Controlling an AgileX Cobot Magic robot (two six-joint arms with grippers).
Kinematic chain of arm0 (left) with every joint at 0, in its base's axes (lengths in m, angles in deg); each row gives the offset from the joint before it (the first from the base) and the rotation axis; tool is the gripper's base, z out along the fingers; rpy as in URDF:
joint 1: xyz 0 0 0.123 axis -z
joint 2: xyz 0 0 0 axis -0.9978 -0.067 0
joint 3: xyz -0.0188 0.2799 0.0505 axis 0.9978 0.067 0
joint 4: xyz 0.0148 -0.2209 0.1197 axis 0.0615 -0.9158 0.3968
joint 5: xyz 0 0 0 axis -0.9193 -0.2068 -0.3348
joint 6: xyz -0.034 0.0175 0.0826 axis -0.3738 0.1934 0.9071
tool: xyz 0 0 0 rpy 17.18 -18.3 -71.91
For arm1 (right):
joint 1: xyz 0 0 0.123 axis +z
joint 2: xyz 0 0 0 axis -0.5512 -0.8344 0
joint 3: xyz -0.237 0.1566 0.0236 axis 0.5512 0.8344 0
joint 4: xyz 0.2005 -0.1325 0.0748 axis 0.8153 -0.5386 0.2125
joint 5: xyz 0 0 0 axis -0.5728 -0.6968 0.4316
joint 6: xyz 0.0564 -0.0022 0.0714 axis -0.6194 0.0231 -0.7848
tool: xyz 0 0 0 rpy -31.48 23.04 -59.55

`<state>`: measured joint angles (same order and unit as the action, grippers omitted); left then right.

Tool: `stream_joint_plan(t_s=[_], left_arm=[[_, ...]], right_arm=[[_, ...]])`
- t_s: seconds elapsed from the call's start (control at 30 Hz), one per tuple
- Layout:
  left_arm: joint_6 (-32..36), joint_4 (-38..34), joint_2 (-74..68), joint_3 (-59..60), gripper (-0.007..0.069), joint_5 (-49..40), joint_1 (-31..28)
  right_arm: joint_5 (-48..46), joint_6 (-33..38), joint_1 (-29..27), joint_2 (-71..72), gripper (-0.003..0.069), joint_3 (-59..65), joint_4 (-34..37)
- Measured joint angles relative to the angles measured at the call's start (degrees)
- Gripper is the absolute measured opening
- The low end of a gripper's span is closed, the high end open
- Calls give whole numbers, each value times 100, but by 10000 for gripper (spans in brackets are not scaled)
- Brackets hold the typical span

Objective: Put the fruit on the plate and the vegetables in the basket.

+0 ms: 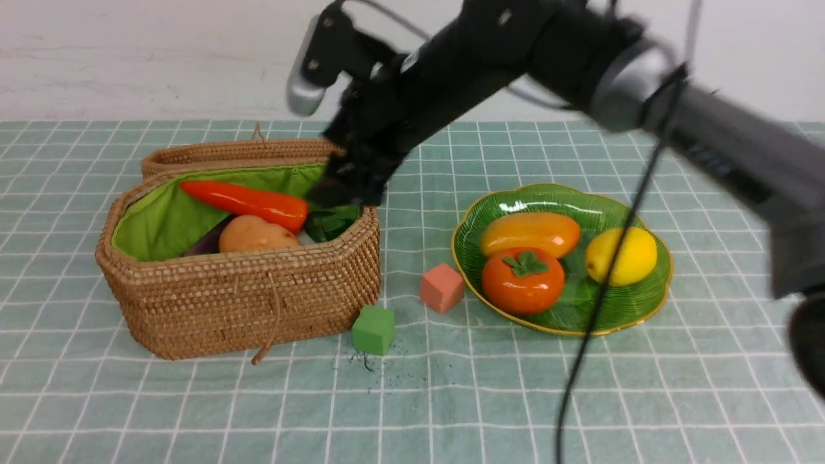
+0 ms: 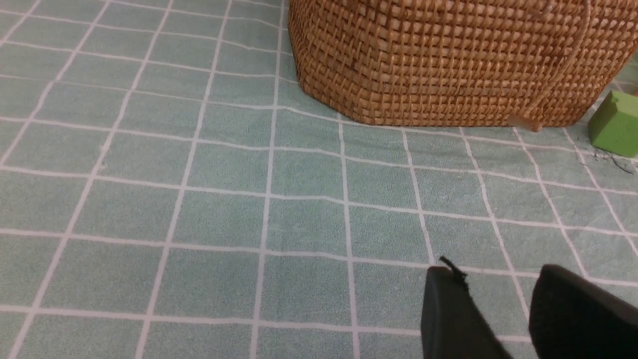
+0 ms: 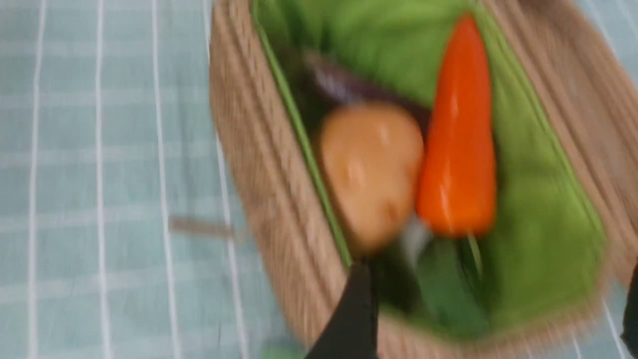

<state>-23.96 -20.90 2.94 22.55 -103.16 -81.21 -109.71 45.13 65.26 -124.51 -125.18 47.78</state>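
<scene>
Nearest the camera in the front view: bare green checked cloth on the tabletop (image 1: 451, 399), then a small green cube (image 1: 373, 329) at lower centre and a small pink cube (image 1: 442, 287) just above and right of it, both loose between the two containers

Centre right: wide glossy green glass plate with gold scalloped rim (image 1: 651, 303). On it an oblong orange-yellow mango (image 1: 530, 234), a round orange persimmon with green leaf cap (image 1: 523, 280), a yellow lemon (image 1: 622, 256). All three fruits on the plate

Centre left: large brown woven wicker basket with bright green lining (image 1: 238, 303), lid hinged back. Inside: orange carrot (image 1: 245, 201) lying across the top, its dark green leaves toward the right end; tan lumpy potato (image 1: 256, 236) below it; a sliver of dark purple eggplant (image 1: 207, 243) at the potato's left. A pale streak under the carrot in the right wrist view may be the white radish; too blurred to say

Right claw (image 1: 345, 187) hangs over the basket's right end, above the carrot leaves. In the right wrist view its jaws stand wide apart, nothing between them

Left claw (image 2: 503, 309), lower right of the left wrist view, low over bare cloth, well apart from the basket; fingers partly parted, empty

Judgement: fruit done. Three vegetables confirmed in the basket, radish likely there too. No vegetable lies loose on the cloth, so the sorting looks finished or nearly so
</scene>
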Motion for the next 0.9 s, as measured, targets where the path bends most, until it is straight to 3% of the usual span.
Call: stream_joint_plan(t_s=[0.07, 0.13, 0.2, 0.27, 0.37, 0.4, 0.47, 0.7, 0.9], left_arm=[[0, 5, 0, 0, 237, 0, 0], [0, 5, 0, 0, 237, 0, 0], [0, 5, 0, 0, 237, 0, 0], [0, 5, 0, 0, 237, 0, 0], [0, 5, 0, 0, 238, 0, 0], [0, 5, 0, 0, 238, 0, 0], [0, 5, 0, 0, 238, 0, 0], [0, 5, 0, 0, 238, -5, 0], [0, 5, 0, 0, 238, -5, 0]], right_arm=[[-455, -497, -44, 278, 618, 0, -633], [-810, -1510, -121, 820, 539, 7, -1599], [-855, -2005, -179, 1169, 486, 63, -1879], [-873, -2770, -276, 1898, 329, 438, -2264], [-880, -3312, -350, 2803, 129, 1278, -2290], [-880, -3346, -358, 2864, 117, 1439, -2290], [-882, -3647, -379, 3528, 5, 2435, -2290], [-935, -3880, -379, 5186, -16, 5271, -2056], [-939, -4437, -379, 5901, -16, 6400, -1328]])
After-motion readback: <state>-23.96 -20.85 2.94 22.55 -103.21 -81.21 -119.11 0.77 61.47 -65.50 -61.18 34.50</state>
